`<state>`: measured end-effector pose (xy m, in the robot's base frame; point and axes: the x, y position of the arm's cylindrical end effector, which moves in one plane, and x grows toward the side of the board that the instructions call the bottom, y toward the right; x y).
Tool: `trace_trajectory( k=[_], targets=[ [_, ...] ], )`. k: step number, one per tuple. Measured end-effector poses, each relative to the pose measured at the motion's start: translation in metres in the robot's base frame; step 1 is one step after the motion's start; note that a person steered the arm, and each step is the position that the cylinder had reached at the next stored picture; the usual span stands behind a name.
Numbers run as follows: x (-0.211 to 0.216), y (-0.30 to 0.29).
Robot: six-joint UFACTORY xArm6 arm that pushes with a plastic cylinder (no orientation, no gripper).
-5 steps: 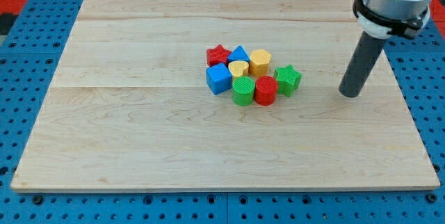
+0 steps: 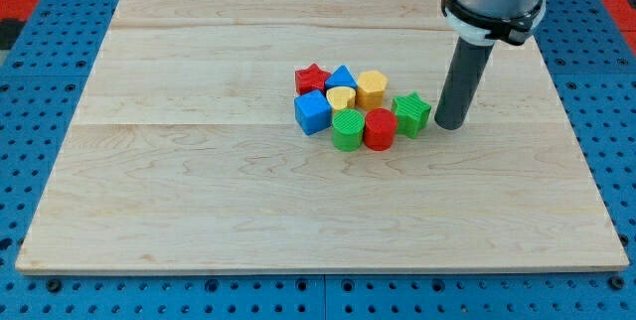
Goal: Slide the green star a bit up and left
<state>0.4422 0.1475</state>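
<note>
The green star (image 2: 411, 113) sits at the right end of a tight cluster of blocks near the middle of the wooden board (image 2: 199, 181). My tip (image 2: 449, 125) rests on the board just right of the star, a small gap away. To the star's left stand a red cylinder (image 2: 380, 128) and a green cylinder (image 2: 348, 130).
The cluster also holds a yellow hexagon (image 2: 372, 87), a yellow heart (image 2: 341, 98), a blue triangle (image 2: 341, 78), a red star (image 2: 312, 79) and a blue cube (image 2: 312, 111). The blue pegboard (image 2: 606, 111) surrounds the board.
My tip has moved left, from well right of the cluster to close beside the green star. The blocks have not moved.
</note>
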Motion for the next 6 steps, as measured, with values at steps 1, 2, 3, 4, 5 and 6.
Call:
trace_trajectory(
  k=[1,2,3,4,5,6],
  targets=[
    [0.013,-0.012],
    [0.000,-0.017],
    [-0.022,-0.017],
    [-0.029,-0.018],
    [-0.029,-0.029],
    [-0.029,-0.036]
  ],
)
